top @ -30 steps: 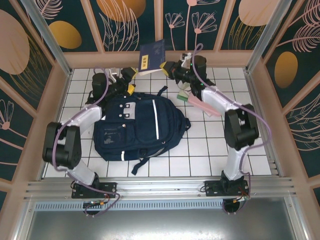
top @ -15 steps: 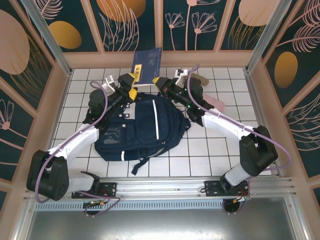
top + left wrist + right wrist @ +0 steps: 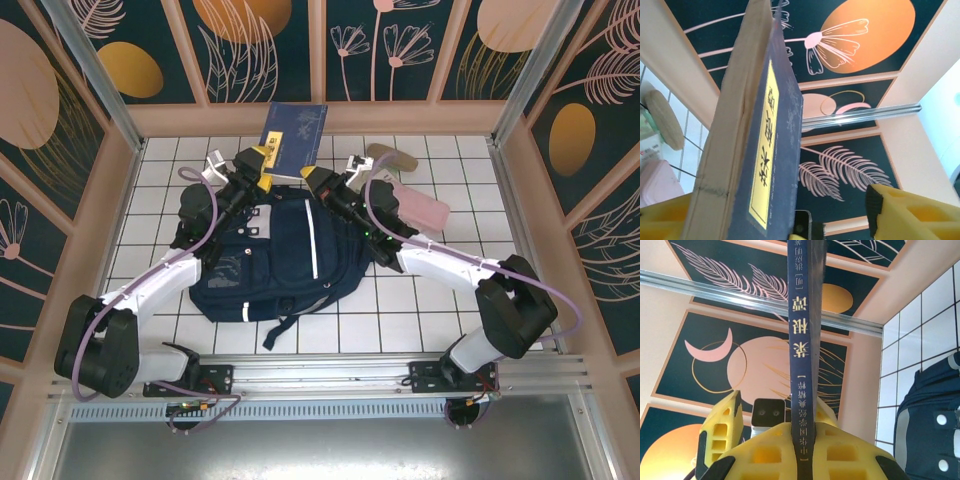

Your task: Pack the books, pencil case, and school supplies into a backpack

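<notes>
A dark blue book [image 3: 293, 130] with a yellow label stands upright above the top of the navy backpack [image 3: 275, 255]. My right gripper [image 3: 312, 180] is shut on its lower edge, and the spine [image 3: 801, 350] runs up from between the yellow fingers [image 3: 765, 455]. My left gripper [image 3: 258, 165] is open around the book's left corner. The book's cover [image 3: 767, 150] rests against one yellow finger [image 3: 662, 217]; a gap separates it from the other finger [image 3: 910, 210]. The pink pencil case [image 3: 420, 206] lies to the right, with the tan oval piece [image 3: 392, 157] behind it.
The backpack lies flat on the white tiled floor [image 3: 420, 300], straps [image 3: 290, 325] trailing toward the near edge. Patterned walls [image 3: 400, 50] close in the back and sides. A pale green pack [image 3: 644, 122] peeks in beside the tan piece [image 3: 662, 120] and pencil case [image 3: 657, 180].
The right gripper carried the book left and down toward the backpack's top. The left arm rose to meet it, and its jaws have narrowed around the book's corner.
</notes>
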Available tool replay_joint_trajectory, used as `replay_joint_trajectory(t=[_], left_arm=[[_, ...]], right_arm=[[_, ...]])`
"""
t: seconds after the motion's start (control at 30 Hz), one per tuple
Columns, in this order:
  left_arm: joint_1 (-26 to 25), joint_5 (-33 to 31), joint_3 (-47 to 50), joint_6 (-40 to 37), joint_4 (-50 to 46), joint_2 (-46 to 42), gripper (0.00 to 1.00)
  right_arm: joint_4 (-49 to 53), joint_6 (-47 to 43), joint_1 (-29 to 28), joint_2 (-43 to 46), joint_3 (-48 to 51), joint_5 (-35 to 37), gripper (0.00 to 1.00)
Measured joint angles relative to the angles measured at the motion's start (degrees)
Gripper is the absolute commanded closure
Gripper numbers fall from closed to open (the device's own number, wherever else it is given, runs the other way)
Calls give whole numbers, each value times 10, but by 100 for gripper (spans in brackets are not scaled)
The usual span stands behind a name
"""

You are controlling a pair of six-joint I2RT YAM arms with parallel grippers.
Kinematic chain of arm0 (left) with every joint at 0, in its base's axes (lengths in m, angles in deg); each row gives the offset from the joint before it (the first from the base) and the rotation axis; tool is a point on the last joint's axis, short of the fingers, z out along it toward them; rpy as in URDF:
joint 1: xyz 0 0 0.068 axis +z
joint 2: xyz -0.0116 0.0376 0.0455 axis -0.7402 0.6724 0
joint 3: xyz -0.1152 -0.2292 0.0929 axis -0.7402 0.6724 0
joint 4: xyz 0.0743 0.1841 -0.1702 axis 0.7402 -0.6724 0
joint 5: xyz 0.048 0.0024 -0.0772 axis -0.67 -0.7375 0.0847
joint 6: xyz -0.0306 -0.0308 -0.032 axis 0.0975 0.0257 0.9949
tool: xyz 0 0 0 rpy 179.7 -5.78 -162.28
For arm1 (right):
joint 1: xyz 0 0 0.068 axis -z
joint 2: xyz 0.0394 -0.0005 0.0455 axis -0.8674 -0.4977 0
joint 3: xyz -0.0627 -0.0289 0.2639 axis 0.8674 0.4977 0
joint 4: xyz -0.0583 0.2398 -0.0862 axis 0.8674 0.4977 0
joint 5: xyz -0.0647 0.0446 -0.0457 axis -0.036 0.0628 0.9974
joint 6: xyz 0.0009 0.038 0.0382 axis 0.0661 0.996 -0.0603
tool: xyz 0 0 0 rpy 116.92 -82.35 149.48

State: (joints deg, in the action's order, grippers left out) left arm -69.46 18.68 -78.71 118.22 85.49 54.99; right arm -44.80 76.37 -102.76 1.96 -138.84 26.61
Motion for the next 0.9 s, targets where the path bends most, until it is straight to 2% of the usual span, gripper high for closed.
replay_joint_trajectory(t=[0.1, 0.3, 0.4, 0.43, 0.5, 0.63, 0.67, 0.73, 0.77, 0.9], left_arm=[[-1, -4, 1, 2, 6, 0, 64], [-4, -5, 0, -28, 2, 1, 90], [-4, -2, -5, -52, -11, 4, 96], [-4, 0, -13, -68, -24, 6, 96], [-4, 3, -30, -99, -57, 6, 100], [-9, -5, -82, -196, -153, 3, 100], [-8, -12, -96, -223, -180, 1, 100], [-7, -21, -123, -274, -233, -2, 100], [-7, -27, -141, -305, -261, -3, 100], [-7, -35, -182, -400, -345, -18, 100]], right_arm=[[-12, 3, -8, 0, 7, 12, 100], [-16, 2, -17, 9, 12, 31, 100], [-12, -3, -19, 15, 12, 42, 99], [-8, -6, -19, 16, 12, 45, 89], [2, -15, -19, 18, 13, 52, 81], [61, -53, -20, 37, 15, 63, 39], [85, -66, -20, 44, 14, 68, 34], [148, -89, -20, 56, 1, 81, 29], [181, -103, -19, 60, -10, 91, 22], [254, -192, -10, 100, -10, 106, 16]])
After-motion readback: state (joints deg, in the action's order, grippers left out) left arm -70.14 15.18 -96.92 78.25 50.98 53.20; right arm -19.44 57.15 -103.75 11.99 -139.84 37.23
